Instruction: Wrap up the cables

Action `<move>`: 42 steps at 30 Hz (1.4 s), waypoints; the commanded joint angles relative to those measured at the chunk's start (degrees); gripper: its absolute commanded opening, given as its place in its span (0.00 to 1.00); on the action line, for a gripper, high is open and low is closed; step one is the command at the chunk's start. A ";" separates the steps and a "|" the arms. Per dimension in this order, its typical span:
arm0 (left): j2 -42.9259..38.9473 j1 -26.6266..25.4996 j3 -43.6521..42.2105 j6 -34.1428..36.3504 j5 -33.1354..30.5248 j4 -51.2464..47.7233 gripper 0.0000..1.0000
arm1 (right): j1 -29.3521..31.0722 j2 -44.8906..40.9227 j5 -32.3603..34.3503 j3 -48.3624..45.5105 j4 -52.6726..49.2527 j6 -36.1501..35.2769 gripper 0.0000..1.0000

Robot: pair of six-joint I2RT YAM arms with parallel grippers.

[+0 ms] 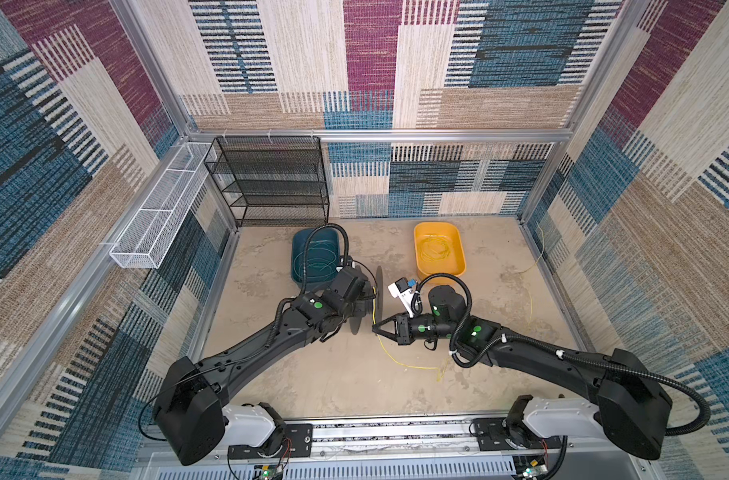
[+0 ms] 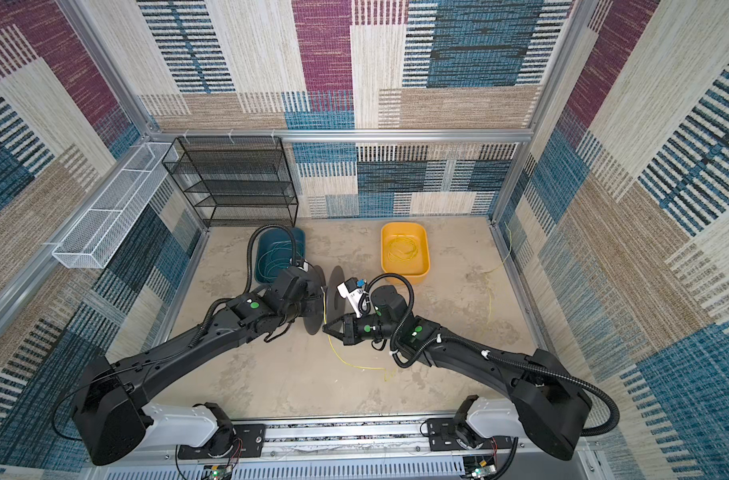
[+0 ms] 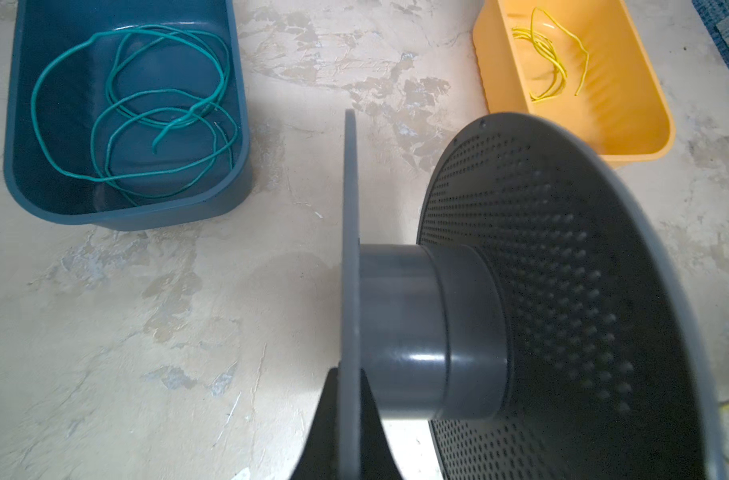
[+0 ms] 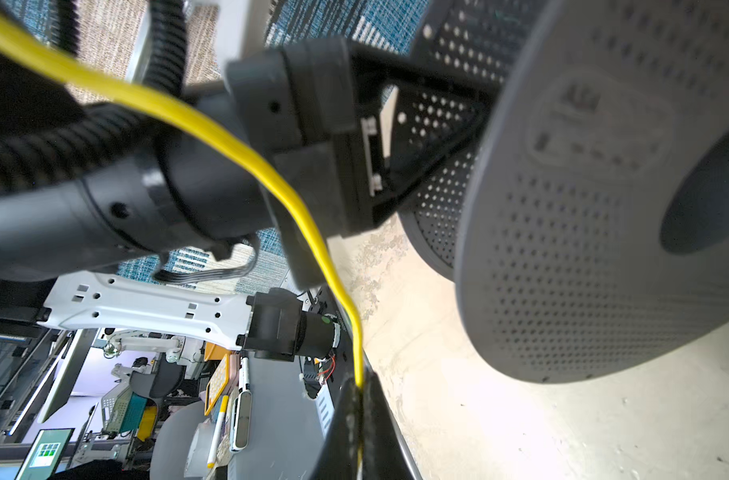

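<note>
My left gripper (image 3: pixel 350 424) is shut on the thin flange of a grey perforated spool (image 3: pixel 417 324), held on edge above the table (image 1: pixel 378 291). Just in front of the spool, my right gripper (image 1: pixel 374 328) is shut on a thin yellow cable (image 4: pixel 246 153). From the jaws the cable rises past the left wrist. Its other part trails over the table toward the near right (image 1: pixel 417 367). The spool hub is bare in the left wrist view. More yellow cable (image 3: pixel 550 62) lies coiled in a yellow tub (image 1: pixel 437 270).
A blue tub (image 1: pixel 296 266) holding a green cable (image 3: pixel 146 112) sits behind the left wrist. A black wire shelf (image 1: pixel 271 178) and a white mesh basket (image 1: pixel 159 220) stand at the back left. Another yellow strand (image 1: pixel 529 291) lies near the right wall.
</note>
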 commanded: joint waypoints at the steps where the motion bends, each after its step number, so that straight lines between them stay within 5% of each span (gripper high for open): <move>1: 0.81 0.03 1.29 -2.45 -1.47 3.45 0.00 | 0.17 1.08 1.08 -1.06 4.23 2.12 0.00; 17: 0.00 0.02 0.22 -2.56 0.54 4.94 0.06 | 2.84 8.47 -0.11 -4.16 15.59 9.96 0.00; 31: -2.71 0.02 -1.97 -0.90 0.29 4.89 0.23 | 2.97 9.52 7.17 -5.85 16.45 12.05 0.00; 42: -10.02 0.01 -10.88 3.39 10.82 15.99 0.34 | 2.96 10.95 5.14 -5.31 17.31 12.78 0.00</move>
